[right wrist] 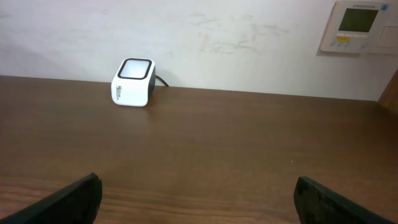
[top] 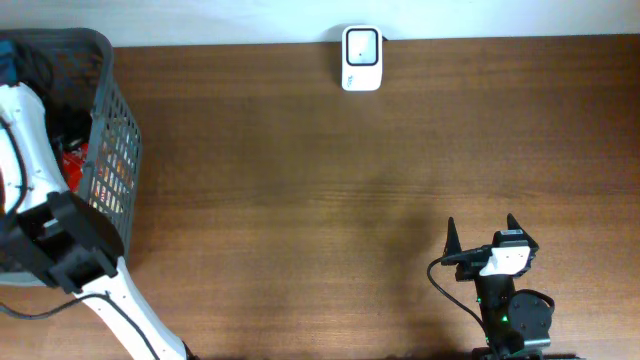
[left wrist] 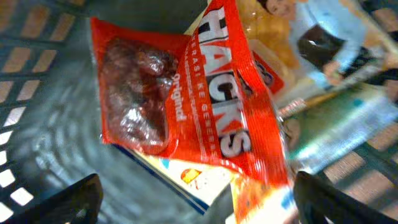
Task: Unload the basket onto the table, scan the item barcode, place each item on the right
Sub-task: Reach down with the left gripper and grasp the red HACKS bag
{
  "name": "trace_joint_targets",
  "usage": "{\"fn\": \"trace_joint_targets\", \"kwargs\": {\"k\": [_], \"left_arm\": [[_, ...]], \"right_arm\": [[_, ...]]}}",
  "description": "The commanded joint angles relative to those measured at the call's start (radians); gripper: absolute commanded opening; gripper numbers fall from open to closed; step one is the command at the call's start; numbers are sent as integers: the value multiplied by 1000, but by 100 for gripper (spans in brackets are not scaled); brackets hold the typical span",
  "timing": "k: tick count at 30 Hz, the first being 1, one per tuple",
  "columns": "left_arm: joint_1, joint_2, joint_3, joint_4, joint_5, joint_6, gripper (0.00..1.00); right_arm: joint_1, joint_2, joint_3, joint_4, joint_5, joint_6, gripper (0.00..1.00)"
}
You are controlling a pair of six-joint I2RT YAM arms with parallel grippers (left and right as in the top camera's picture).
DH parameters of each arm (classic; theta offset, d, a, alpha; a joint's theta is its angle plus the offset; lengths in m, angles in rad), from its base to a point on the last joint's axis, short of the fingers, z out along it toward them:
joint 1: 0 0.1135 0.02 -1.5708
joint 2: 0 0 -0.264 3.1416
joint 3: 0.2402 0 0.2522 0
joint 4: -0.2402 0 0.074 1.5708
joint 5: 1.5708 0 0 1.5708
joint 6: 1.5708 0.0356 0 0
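Left gripper (left wrist: 196, 186): jaws spread wide, with nothing clamped between them. Its two dark fingers (left wrist: 74, 202) show only at the lower corners of the left wrist view.
Left gripper position: inside the grey basket (top: 112, 120), pointing down at the contents. No finger rests on the goods in this view.
Item: red Hacks bag (left wrist: 186, 106), lying slanted across the view with its printed face up. A clear window (left wrist: 134, 93) shows dark sweets. The picture is blurred.
Item location: in the basket, directly below the left gripper, on top of other goods.
Below the item: a white box (left wrist: 186, 177) with blue and yellow print, its corner showing under the bag's lower edge.
Beside the item: a packet (left wrist: 323, 37) printed with a figure, at the upper right, too blurred to read.
Basket position: at the left end of the table (top: 300, 200). The left arm (top: 28, 130) reaches down into it.
Right gripper (top: 481, 228): jaws fully apart and holding nothing. It hovers over the near right part of the table, well apart from the basket.
Right gripper heading: toward the far edge, with the scanner in its wrist view.
Scanner (top: 361, 58): white block with a dark-framed window on top. It stands upright at the far edge of the table by the wall (right wrist: 249, 37), well apart from both grippers and from the bag.
Scanner cable (right wrist: 163, 81): leaves the rear of the unit.
Wall panel (right wrist: 359, 25): mounted on the wall, to the right in the right wrist view.
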Motion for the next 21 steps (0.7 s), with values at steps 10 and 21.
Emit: {"fn": "trace_joint_targets", "kwargs": {"k": [10, 21], "left_arm": [[8, 101, 0, 55, -25, 2, 100], [8, 164, -26, 24, -23, 2, 70]], "right_arm": [[-5, -6, -8, -4, 5, 8, 98], [-5, -6, -8, -4, 5, 8, 98]]}}
